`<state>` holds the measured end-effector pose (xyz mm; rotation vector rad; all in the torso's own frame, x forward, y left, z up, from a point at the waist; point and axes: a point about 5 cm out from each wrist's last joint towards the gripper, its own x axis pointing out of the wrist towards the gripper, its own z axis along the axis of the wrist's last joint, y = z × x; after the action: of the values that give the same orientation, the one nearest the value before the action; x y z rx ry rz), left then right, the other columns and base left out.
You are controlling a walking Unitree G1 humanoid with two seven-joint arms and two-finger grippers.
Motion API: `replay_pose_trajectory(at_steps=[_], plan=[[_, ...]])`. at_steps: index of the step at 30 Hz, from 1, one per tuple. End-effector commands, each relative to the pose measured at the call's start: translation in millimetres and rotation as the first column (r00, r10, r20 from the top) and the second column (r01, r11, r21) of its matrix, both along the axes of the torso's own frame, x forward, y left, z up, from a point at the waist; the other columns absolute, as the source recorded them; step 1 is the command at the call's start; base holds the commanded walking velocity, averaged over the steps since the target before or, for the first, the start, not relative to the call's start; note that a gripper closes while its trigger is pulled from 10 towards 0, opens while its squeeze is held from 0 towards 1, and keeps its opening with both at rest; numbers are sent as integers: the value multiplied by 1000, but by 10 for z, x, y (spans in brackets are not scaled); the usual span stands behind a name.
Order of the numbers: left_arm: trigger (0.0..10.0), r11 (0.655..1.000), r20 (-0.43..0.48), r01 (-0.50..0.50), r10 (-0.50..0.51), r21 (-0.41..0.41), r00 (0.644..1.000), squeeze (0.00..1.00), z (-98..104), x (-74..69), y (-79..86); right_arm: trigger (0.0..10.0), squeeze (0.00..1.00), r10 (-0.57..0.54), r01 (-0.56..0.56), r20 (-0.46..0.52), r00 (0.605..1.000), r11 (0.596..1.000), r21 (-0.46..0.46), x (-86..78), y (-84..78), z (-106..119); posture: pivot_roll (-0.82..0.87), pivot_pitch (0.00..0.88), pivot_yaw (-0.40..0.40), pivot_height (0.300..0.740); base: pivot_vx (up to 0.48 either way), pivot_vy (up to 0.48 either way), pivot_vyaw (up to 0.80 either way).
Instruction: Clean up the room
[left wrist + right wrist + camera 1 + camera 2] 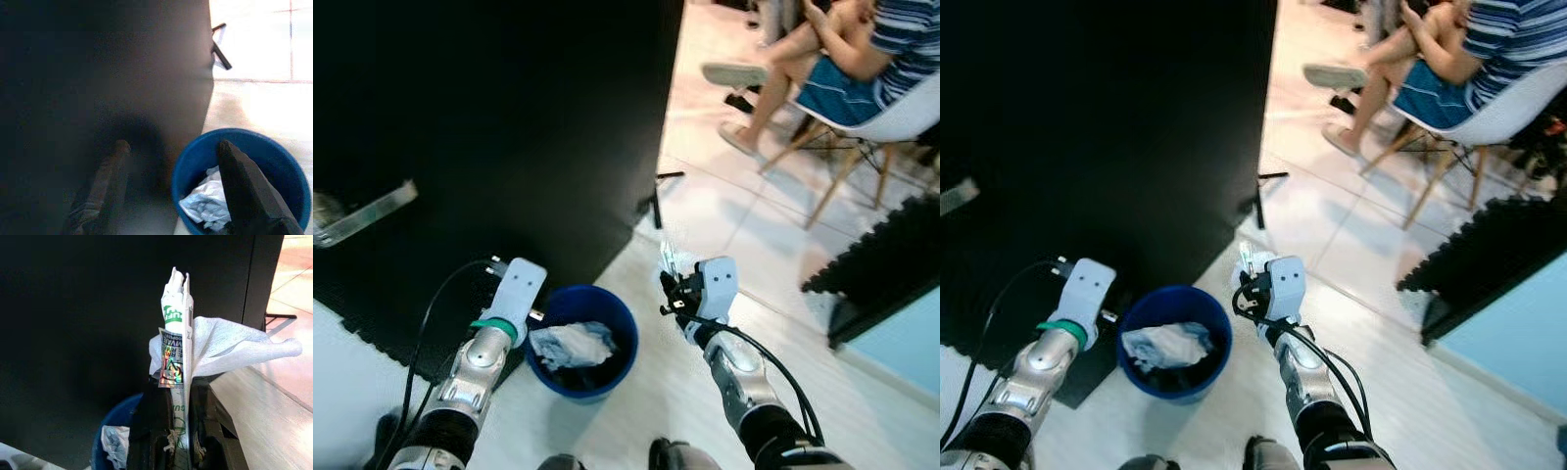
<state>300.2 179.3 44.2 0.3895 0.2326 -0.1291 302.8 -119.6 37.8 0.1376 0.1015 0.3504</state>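
A blue bin (628, 338) stands on the pale floor against a black panel, with crumpled white paper (573, 345) inside. My right gripper (180, 392) is shut on a folded green-printed wrapper (175, 333) and a white tissue (225, 345). It is raised just right of the bin, and the wrapper (668, 262) sticks up from it. My left gripper (172, 147) is open with nothing between its fingers. It hovers at the bin's left rim (183, 161), close to the black panel.
The tall black panel (509, 127) fills the left and carries a metal handle (367, 215). A person (847, 49) sits on a white chair (906, 113) at the back right. A black ribbed unit (886, 245) stands at the right. A black stand foot (656, 201) lies by the panel's corner.
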Motion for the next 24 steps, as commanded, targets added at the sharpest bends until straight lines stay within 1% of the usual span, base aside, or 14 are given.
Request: replay_pose_trajectory(at_steps=[1,5,8,14,17,21,23,24], plan=[[10000,1000,-20,16,-16,-5,1000,0,-25,-11,-52,10000,0,-9,10,-27,1000,1000,10,-26,-36,-45,24,0,51,740,0,0,0],[10000,1000,-17,20,-20,-5,1000,0,-9,-6,-81,10000,0,0,1,-32,999,1000,15,-30,-27,-50,28,0,49,740,0,0,0],[10000,1000,-15,25,-25,-6,1000,0,10,-11,-105,10000,0,3,-3,-45,999,1000,-2,-31,-25,-66,37,0,46,740,0,0,0],[10000,1000,10,25,-25,-11,1000,0,80,-52,-128,10000,0,41,-41,-35,999,999,-7,10,41,-28,75,9,30,740,0,0,0],[10000,1000,24,13,-13,6,1000,0,119,-106,-101,10000,0,67,-67,-9,998,998,5,78,113,59,94,21,21,740,0,0,0],[10000,1000,36,-22,22,8,999,0,137,-103,-58,10000,0,91,-91,6,996,996,-11,124,156,116,98,27,20,740,0,0,0],[10000,1000,38,-29,28,8,999,0,144,-94,-52,10000,0,82,-82,6,997,996,-18,137,160,125,97,31,23,740,304,0,0],[10000,999,39,-32,32,8,999,0,148,-89,-49,10000,0,75,-75,6,997,997,-23,144,161,129,97,31,23,740,379,0,694]])
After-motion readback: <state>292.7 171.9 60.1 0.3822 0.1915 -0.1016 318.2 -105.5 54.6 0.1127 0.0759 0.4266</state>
